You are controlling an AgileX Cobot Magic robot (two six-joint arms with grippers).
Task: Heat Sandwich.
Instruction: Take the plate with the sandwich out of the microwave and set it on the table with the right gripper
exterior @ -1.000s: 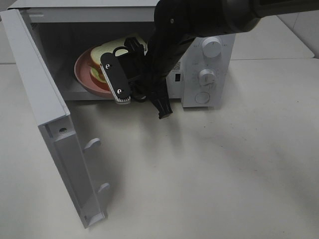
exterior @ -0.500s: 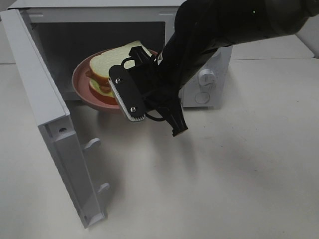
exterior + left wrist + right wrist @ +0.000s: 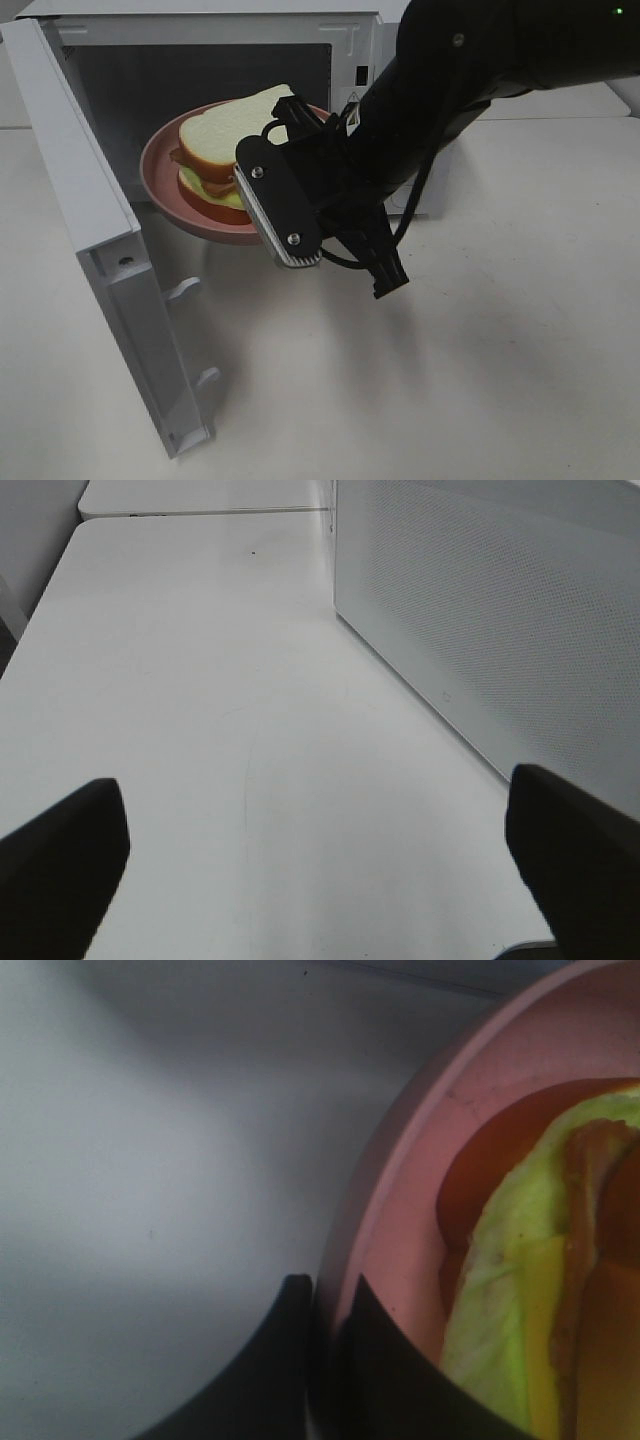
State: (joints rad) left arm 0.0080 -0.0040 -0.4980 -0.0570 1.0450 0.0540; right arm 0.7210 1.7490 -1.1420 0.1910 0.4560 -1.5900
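As right fingers [image 3: 325, 1360] pinch plate [image 3: 390, 1220] rim, sandwich [image 3: 228, 150] just beside

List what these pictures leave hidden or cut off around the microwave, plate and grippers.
- Microwave control panel: exterior high view, covered by the right arm.
- Pink plate near rim: the same view, behind the right gripper.
- Sandwich: right wrist view, mostly cut off by the picture edge.
- Left gripper: left wrist view, only two dark finger ends show; absent from the exterior high view.
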